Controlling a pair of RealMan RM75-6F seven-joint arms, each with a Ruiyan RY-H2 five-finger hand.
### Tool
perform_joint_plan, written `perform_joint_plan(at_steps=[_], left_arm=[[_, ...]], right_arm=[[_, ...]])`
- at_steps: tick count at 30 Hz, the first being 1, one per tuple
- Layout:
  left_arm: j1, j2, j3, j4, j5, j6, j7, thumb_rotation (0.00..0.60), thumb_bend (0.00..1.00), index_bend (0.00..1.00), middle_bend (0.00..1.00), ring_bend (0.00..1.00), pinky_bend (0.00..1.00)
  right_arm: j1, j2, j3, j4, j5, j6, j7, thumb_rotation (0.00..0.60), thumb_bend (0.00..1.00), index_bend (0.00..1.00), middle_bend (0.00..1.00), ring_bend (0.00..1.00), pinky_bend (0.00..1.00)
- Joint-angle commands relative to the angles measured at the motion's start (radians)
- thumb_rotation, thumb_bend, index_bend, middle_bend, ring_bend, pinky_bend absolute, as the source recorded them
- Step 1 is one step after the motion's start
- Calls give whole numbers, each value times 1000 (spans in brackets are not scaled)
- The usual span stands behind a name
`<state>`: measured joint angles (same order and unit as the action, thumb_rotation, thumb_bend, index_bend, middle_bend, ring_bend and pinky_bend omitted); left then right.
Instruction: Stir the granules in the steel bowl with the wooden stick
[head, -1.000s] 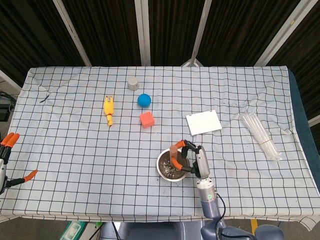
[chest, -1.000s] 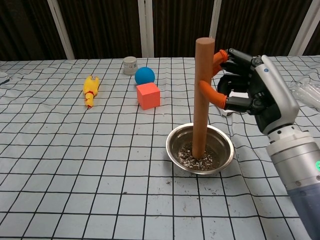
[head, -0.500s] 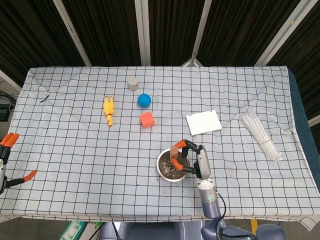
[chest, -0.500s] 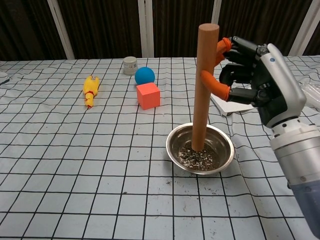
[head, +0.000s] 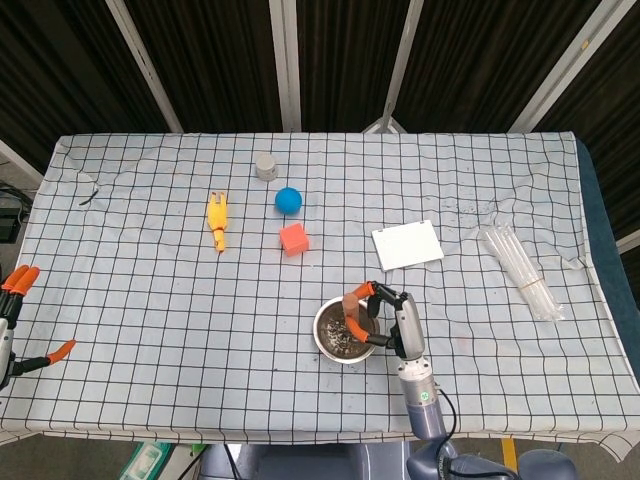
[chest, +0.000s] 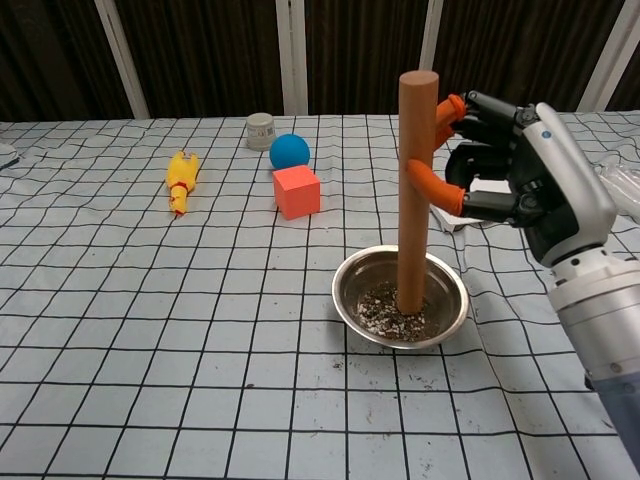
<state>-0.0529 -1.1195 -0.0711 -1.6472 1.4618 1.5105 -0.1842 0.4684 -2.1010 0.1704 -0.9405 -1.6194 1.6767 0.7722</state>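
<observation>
The steel bowl (chest: 440, 312) (head: 324, 332) sits near the table's front, with dark granules (chest: 383, 306) on its bottom. A thick wooden stick (chest: 415, 190) (head: 351, 304) stands almost upright in it, its lower end in the granules toward the bowl's right side. My right hand (chest: 515, 175) (head: 395, 322) grips the stick high up, orange fingertips wrapped round it from the right. My left hand (head: 14, 315) hangs at the table's left edge with its fingers apart, holding nothing; only the head view shows it.
An orange cube (chest: 296, 191), a blue ball (chest: 289, 151), a grey cylinder (chest: 260, 130) and a yellow rubber chicken (chest: 180, 181) lie behind and left of the bowl. A white card (head: 407, 244) lies behind my right hand. Clear tubes (head: 519, 268) rest at the right.
The right hand has carried the stick to the right inside the bowl, its lower end sliding across the granules from the middle toward the right side. The left hand stays put.
</observation>
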Motion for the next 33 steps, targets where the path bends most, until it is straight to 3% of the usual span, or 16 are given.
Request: perform_joint_plan(at_steps=[1, 8, 14, 20, 24, 28, 33], left_arm=[[0, 0, 0, 0, 0, -1, 0, 600, 39, 0, 0, 0, 0], [0, 1, 0, -1, 0, -1, -2, 600, 39, 0, 0, 0, 0], [1, 2, -1, -1, -1, 1, -6, 600, 39, 0, 0, 0, 0], [1, 2, -2, -1, -2, 2, -8, 600, 39, 0, 0, 0, 0], [1, 2, -3, -1, -2, 4, -6, 600, 39, 0, 0, 0, 0], [0, 2, -2, -2, -2, 1, -6, 600, 39, 0, 0, 0, 0], [-1, 1, 0, -5, 2, 1, 1, 600, 39, 0, 0, 0, 0]], right_arm=[[-5, -15, -7, 30, 5, -5, 14, 600, 842, 824, 676, 727, 745], [0, -16, -1, 32, -3, 7, 19, 600, 842, 823, 677, 727, 745], [21, 38, 21, -68, -49, 62, -19, 600, 841, 824, 677, 727, 745], [51, 198, 68, -304, -95, 61, -172, 600, 842, 823, 676, 727, 745], [51, 324, 93, -381, -72, 3, -271, 600, 842, 824, 676, 727, 745], [39, 417, 96, -356, -39, -48, -322, 600, 842, 823, 676, 727, 745], [25, 494, 78, -250, 3, -123, -401, 600, 841, 824, 676, 727, 745]])
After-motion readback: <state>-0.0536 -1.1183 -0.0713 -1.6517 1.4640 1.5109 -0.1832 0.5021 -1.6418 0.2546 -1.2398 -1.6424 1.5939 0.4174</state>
